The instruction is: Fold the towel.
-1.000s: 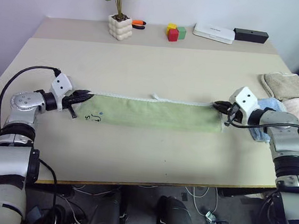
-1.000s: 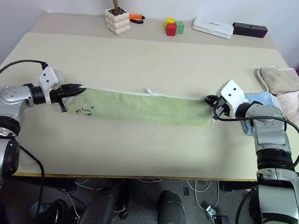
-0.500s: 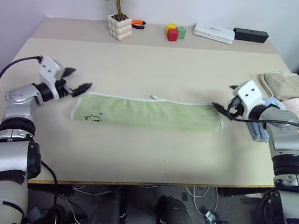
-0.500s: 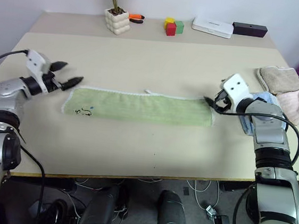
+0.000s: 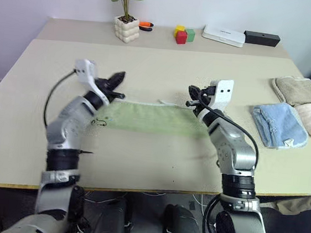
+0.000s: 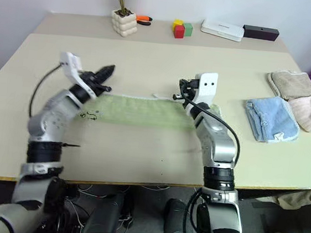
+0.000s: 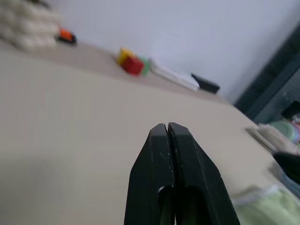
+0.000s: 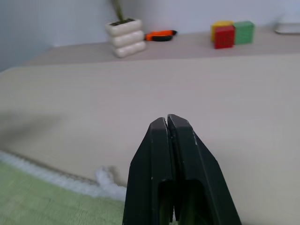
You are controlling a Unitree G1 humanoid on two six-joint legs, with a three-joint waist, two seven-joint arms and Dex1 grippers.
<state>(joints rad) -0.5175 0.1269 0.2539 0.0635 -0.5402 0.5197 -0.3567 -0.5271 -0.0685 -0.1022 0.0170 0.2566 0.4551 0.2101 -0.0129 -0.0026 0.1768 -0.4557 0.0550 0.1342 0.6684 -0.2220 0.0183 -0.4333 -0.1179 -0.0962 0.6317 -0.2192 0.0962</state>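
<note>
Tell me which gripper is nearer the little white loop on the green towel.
Right. The right gripper hangs just beside the white loop, over the towel's far edge; the left gripper is farther off, above the opposite end.

**Robot arms and grippers: appearance**

Two arms of silver-grey rounded segments joined by black ribbed collars. A thin black cable loops along each forearm. At each wrist, a white angular camera block with small dark dots. Left gripper (image 5: pixel 119 77) and right gripper (image 5: pixel 192 91): two tapered glossy black fingers (image 8: pixel 185 154), each with a slot near its base.
</note>
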